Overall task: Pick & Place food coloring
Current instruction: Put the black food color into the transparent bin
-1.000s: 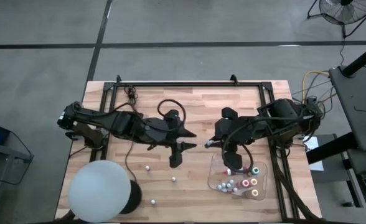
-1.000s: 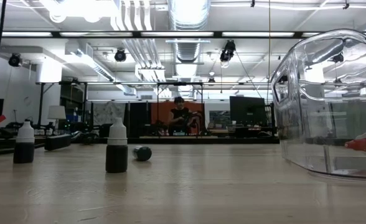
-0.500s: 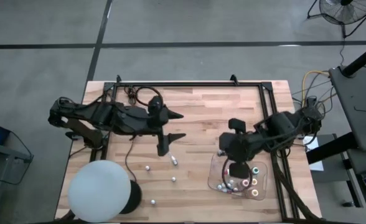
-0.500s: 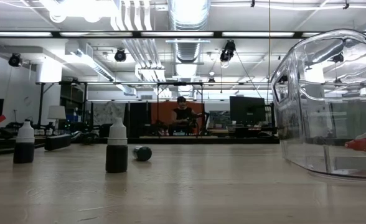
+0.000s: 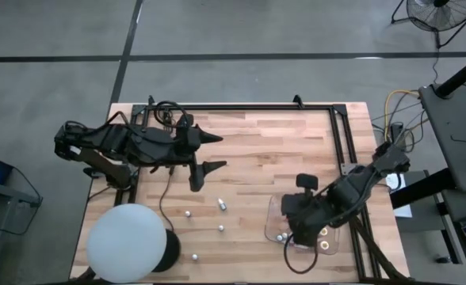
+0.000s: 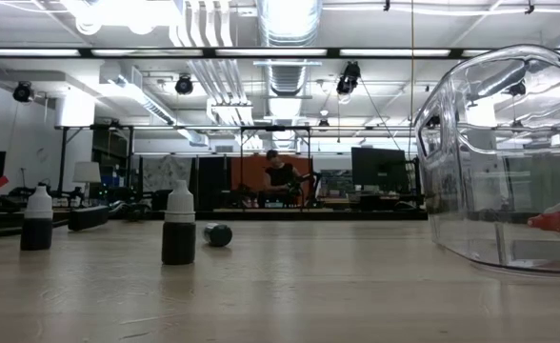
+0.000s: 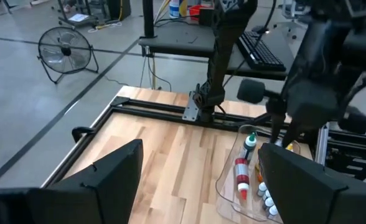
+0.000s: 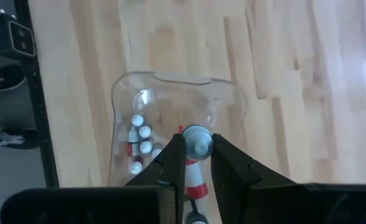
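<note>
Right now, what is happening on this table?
Two robot arms are sorting small food coloring bottles into a clear tray. The right gripper hangs above the tray, shut on a bottle with a pale cap. The left gripper is open, empty and raised over the table's middle. Four loose bottles are on the wood, beside a white ball.

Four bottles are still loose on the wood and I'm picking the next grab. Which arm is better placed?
Left. Its gripper is open, empty and near the loose bottles, on their side of the table. The right gripper is over the clear tray, shut on a bottle.
</note>
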You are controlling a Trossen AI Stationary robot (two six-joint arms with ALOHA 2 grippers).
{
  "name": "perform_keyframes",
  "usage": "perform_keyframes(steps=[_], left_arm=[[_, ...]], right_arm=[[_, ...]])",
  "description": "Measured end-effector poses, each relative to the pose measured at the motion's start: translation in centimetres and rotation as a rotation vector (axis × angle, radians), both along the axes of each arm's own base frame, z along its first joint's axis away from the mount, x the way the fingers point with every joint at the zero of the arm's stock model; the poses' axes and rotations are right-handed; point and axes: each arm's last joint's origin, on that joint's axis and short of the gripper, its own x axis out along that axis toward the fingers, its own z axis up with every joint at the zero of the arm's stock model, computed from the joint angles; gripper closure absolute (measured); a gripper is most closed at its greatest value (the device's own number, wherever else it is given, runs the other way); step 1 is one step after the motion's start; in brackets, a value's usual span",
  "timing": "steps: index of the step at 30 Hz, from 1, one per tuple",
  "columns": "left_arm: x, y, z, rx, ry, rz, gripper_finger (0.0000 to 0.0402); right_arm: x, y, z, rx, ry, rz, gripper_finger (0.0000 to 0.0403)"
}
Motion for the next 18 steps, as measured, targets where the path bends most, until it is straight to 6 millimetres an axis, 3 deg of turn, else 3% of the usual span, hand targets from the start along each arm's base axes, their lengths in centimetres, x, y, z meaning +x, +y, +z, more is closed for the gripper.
perform_keyframes(steps=[18], left_arm=[[-0.1, 0.0, -0.3, 0.003, 0.031, 0.002, 0.0113]], right_arm=[[0.1, 2.1, -8.4, 0.083, 0.045, -0.191, 0.0358]])
